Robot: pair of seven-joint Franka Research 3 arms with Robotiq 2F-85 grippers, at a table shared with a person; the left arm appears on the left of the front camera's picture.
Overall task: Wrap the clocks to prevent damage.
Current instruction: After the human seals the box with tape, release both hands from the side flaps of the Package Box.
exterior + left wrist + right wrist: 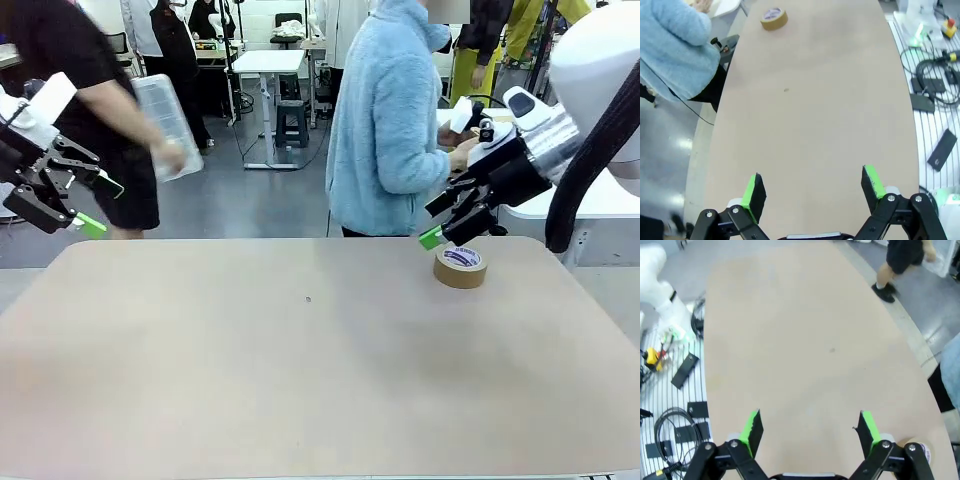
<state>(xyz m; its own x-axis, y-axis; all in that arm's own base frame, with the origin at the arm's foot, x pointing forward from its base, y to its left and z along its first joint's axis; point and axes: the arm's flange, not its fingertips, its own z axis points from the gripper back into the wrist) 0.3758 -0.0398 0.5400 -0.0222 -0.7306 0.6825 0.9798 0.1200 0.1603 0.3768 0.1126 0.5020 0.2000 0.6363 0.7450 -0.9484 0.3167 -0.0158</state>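
Beige and mostly bare, the surface carries a brown tape roll lying flat, just below the right end effector, whose fingers are spread and grasp nothing. Well apart, the left end effector hangs released off the surface's corner. A person in a blue fleece stands beyond.

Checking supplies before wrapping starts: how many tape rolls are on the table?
1. The tape roll lies flat near the table's far right edge, just under the right gripper. None elsewhere on the tabletop.
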